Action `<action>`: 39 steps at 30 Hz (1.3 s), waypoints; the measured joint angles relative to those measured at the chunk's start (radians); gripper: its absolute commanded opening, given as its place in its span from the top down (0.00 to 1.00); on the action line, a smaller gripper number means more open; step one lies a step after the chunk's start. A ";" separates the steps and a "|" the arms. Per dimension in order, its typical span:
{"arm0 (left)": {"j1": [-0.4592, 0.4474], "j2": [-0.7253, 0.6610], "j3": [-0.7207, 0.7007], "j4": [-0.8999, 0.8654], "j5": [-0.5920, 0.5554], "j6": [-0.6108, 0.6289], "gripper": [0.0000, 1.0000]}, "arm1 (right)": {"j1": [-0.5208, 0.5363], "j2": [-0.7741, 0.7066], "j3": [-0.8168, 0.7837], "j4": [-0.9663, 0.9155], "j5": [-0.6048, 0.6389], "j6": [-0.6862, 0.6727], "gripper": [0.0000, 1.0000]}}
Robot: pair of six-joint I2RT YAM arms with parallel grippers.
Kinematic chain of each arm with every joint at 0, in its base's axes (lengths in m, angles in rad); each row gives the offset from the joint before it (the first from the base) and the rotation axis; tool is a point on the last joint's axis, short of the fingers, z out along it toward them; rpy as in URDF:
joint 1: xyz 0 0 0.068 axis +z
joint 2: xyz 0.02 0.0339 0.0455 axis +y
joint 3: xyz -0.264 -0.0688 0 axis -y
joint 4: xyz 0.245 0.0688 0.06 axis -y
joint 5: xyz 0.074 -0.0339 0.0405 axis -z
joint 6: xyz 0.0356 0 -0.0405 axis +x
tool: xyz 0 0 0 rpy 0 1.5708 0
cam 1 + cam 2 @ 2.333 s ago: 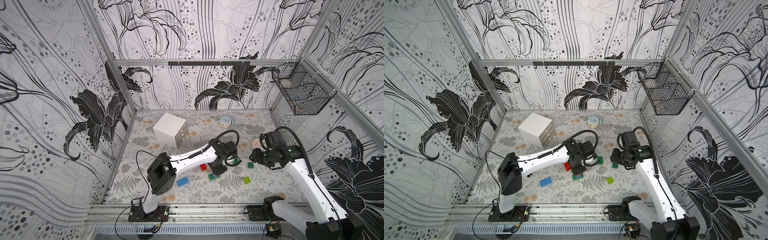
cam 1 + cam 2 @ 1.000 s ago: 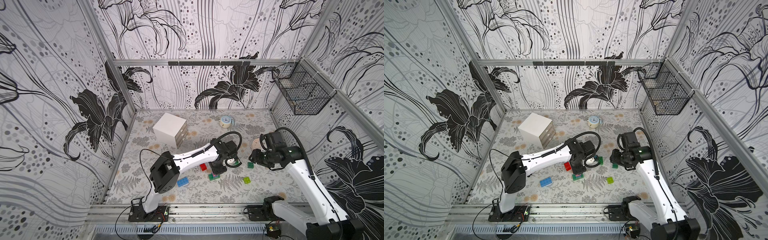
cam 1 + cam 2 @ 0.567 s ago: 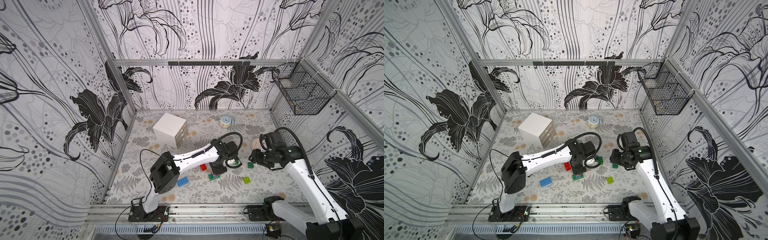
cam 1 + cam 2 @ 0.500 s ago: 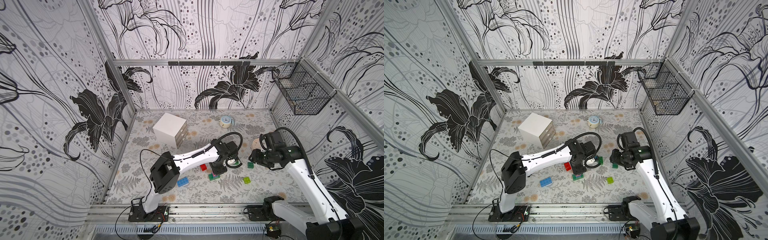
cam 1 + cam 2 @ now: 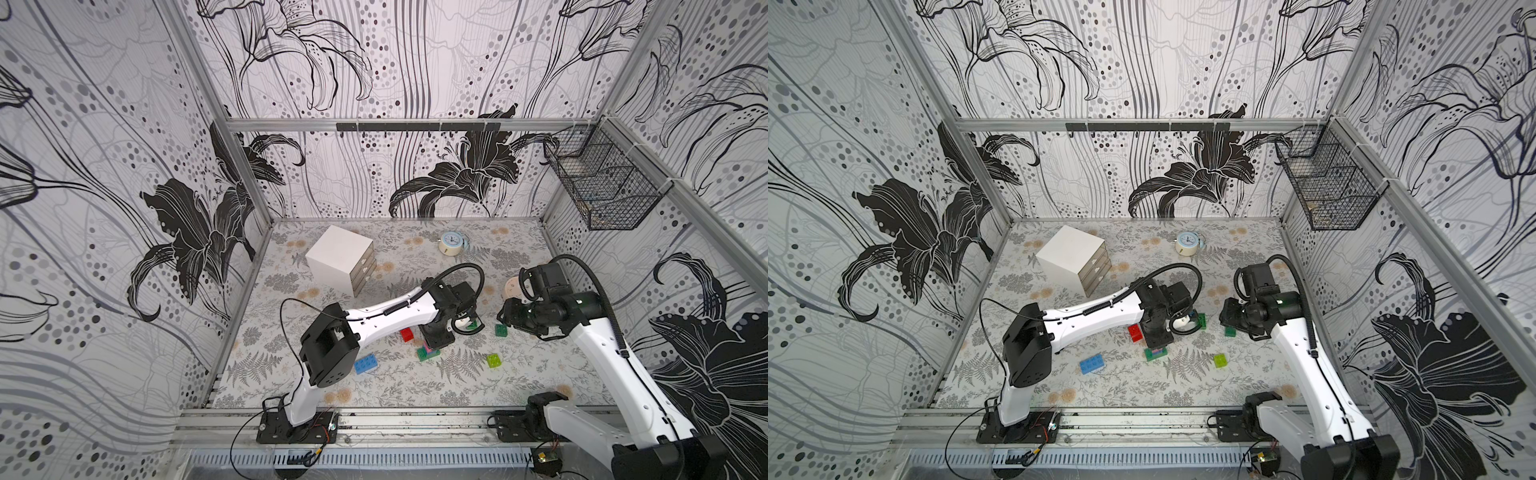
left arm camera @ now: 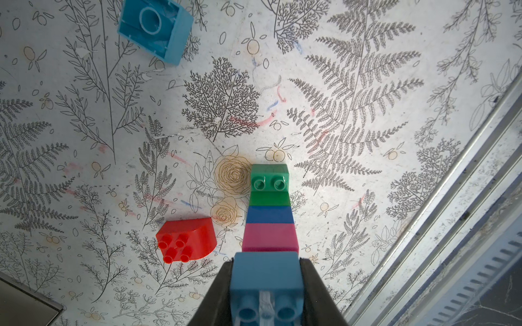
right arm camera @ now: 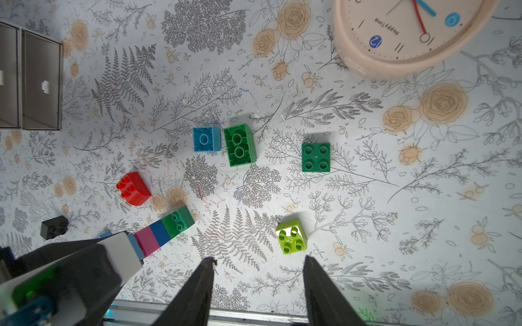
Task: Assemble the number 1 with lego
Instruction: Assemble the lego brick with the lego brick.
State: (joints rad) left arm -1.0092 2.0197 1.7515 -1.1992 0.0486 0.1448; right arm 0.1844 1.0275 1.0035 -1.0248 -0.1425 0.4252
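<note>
Lego stack (image 6: 269, 214) of four bricks, light blue, pink, blue and green in that order, is clamped in the left gripper (image 6: 265, 264), whose jaws are closed from both sides on the light blue brick at the near end. The green end, with two bare studs showing, points down at the table (image 5: 395, 386); I cannot tell whether it touches. In both top views the stack sits under the left wrist, near the middle of the table. A red brick (image 6: 186, 240) lies just beside it, not touching. Further off, a loose light blue brick (image 7: 206, 139) and a dark green oblong brick (image 7: 240, 145) lie side by side, both upside down, with a dark green square brick (image 7: 315, 157) studs-up near them. The right gripper (image 7: 259, 259) hangs over the table well apart from the stack, its jaws open with nothing between them; a lime brick (image 7: 291, 237) lies just ahead of the fingertips. A black brick (image 7: 53, 227) lies apart from the rest, and a blue oblong brick (image 5: 366, 365) lies toward the left arm's base. A pale pink clock (image 7: 409, 34) rests on the table beyond the green bricks.
</note>
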 measured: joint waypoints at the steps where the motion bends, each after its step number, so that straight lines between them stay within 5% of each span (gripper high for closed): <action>1: 0.000 0.000 0.000 0.000 0.000 -0.005 0.86 | 0.000 0.000 0.000 0.000 0.000 0.000 0.46; 39: 0.000 -0.035 -0.059 0.045 0.025 -0.121 0.85 | 0.000 0.000 0.000 0.000 -0.008 0.000 0.46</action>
State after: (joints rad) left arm -1.0092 1.9850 1.6928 -1.1542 0.0738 0.0238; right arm 0.1844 1.0275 1.0035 -1.0248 -0.1501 0.4252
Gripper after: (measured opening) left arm 0.344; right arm 0.539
